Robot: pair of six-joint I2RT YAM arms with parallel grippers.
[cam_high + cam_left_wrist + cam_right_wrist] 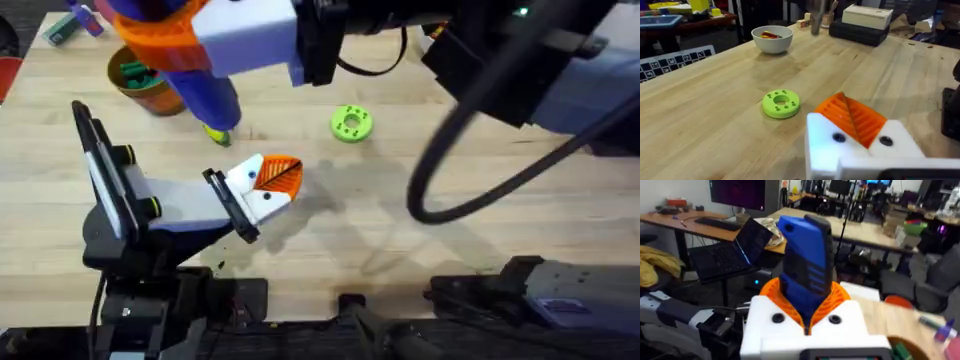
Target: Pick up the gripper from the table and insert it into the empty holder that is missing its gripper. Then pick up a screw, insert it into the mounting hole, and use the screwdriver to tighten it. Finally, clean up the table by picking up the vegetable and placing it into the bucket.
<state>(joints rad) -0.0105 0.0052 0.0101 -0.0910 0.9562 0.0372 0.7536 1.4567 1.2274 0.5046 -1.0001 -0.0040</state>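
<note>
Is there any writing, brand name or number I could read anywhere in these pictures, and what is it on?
None can be read.
The keyboard beyond the table's far edge has keys with marks, too blurred to read.
The blue screwdriver held in the right gripper has dark ridges, no legible label.
The green disc has holes, no text.
The laptop and monitor show nothing legible.
</note>
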